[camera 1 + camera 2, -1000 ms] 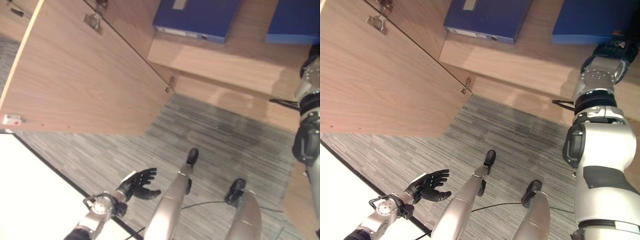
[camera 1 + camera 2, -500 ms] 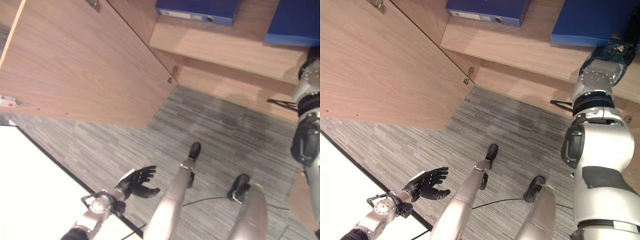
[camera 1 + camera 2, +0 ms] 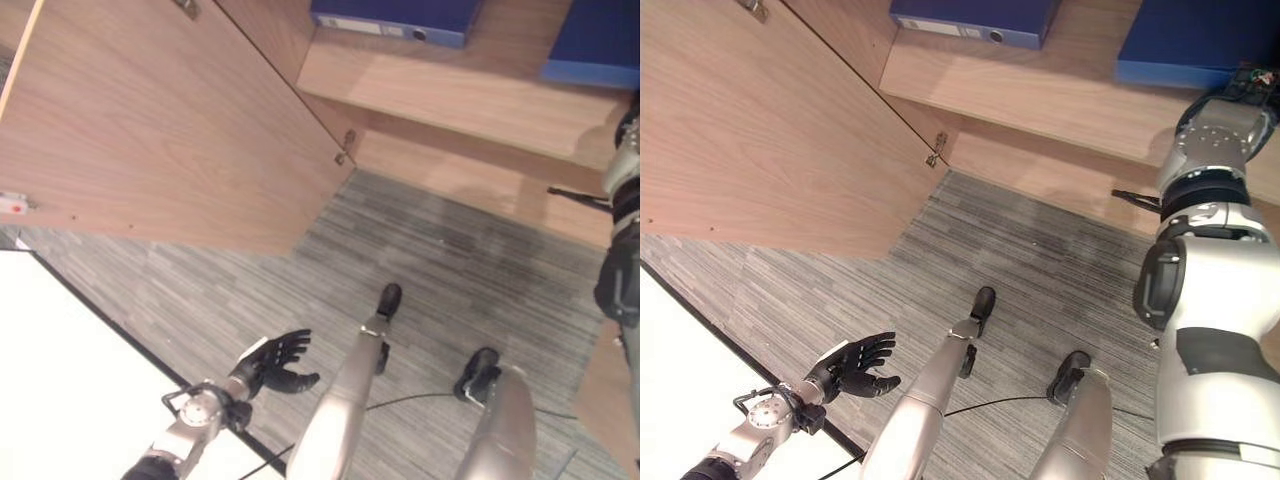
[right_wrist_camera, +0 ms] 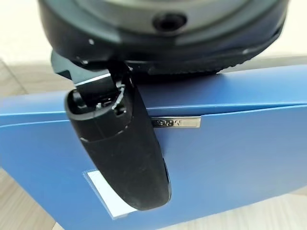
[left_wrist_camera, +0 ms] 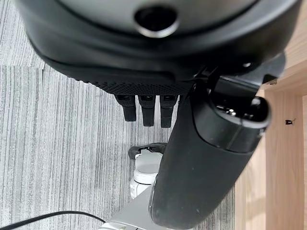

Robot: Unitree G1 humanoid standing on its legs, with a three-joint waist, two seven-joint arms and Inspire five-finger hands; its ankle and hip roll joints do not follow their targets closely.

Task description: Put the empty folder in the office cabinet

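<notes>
Right wrist view: right hand thumb pressed on the blue folder; grip looks closed on it.
Folder position: on the cabinet shelf, right side.
Left hand: fingers relaxed, holding nothing, low over the floor.
Risk: low, folder sits back from the shelf edge and is unlikely to tip out on release.

Two folders lie well apart on the cabinet shelf, seemingly flat; door leftward.

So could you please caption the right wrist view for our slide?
Right hand with its thumb resting across a blue folder on the wooden shelf.
</notes>
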